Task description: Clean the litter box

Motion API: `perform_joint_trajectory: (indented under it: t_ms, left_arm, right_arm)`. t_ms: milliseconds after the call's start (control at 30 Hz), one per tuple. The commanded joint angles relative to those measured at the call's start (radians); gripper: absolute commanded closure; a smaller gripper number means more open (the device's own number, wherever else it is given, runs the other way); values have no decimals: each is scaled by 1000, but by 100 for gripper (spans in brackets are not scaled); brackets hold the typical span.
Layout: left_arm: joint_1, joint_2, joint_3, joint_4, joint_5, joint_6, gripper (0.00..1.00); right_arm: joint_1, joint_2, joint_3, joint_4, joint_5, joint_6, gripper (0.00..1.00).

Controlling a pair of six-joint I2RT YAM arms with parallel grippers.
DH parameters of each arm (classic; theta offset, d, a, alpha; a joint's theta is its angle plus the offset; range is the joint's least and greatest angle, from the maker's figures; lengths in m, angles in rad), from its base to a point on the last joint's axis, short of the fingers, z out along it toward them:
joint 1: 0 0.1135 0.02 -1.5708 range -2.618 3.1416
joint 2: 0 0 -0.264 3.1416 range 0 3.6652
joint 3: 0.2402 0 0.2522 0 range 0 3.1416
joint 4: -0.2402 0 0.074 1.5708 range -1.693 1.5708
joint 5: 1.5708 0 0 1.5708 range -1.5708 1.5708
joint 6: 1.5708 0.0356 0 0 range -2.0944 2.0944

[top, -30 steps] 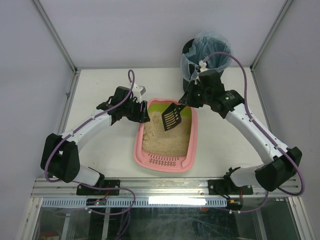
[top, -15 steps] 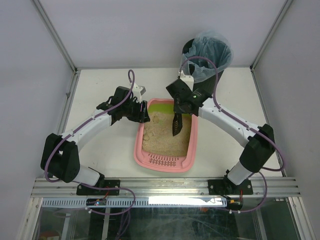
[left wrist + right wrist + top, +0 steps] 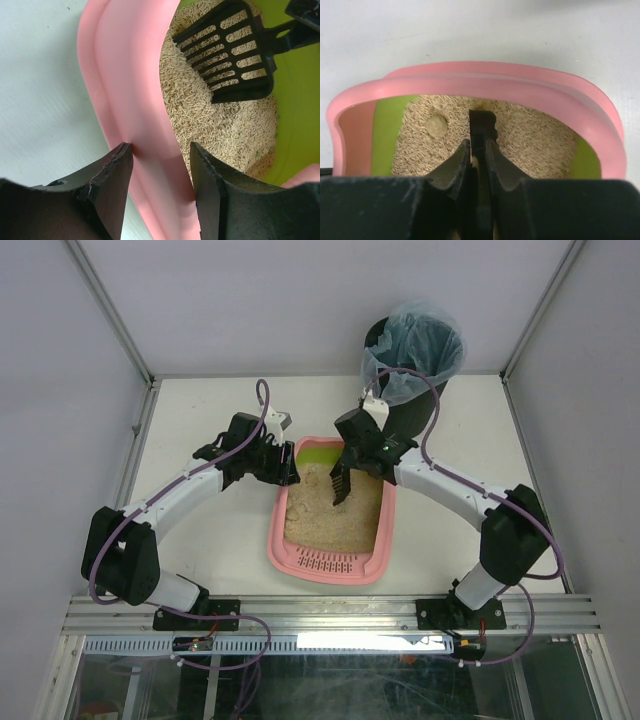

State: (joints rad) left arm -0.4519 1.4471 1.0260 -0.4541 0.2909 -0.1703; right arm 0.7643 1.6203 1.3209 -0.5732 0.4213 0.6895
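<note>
The pink litter box [image 3: 326, 563] lies mid-table, its lime-green end [image 3: 315, 451] far from me, with beige litter [image 3: 335, 520] inside. My left gripper [image 3: 288, 472] is part open over its left rim; in the left wrist view the fingers [image 3: 107, 185] straddle the pink wall [image 3: 135, 90]. My right gripper [image 3: 352, 462] is shut on the handle of the black slotted scoop [image 3: 339, 487]. The scoop's blade [image 3: 230, 50] dips into the litter at the green end. The right wrist view shows the scoop [image 3: 482, 125] edge-on beyond the right gripper [image 3: 478, 142]. A round pale clump [image 3: 437, 126] sits to its left.
A black round bin [image 3: 415, 345] lined with a bluish bag stands at the back right, just behind the right arm. The white table [image 3: 200, 540] is fenced by metal rails on the left, right and near sides.
The right arm swung left from beside the bin and lowered the scoop, which turned from flat above the box to blade-down in the litter. The left arm held still.
</note>
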Motion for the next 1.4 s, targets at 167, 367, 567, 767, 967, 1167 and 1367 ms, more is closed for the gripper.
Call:
perform_joint_trajectory:
  t_ms: [167,367,567,767,967,1167,1367]
  left_arm:
    - [-2,8,21,2,7,44,51]
    - [-3,10,21,2,5,45,51]
    - [-4,11,22,2,1,45,51]
    - [-4,5,19,2,-4,45,51]
    - [-4,3,20,2,-6,45,51]
    - [-4,-1,20,2,-12,46,51]
    - [-4,1,20,1,-16,45,51]
  right_arm:
    - [6,105,-183,440,-316,98,100]
    - [4,150,-204,572,-570,104,100]
    - [-9,61,-297,647,-606,179,100]
    - [-10,-37,-367,730,-605,247,100]
    - [-10,-115,-425,795,-552,244,100]
    - [-10,-214,-503,828,-439,270,100]
    - [-38,-276,-544,849,-385,296,100]
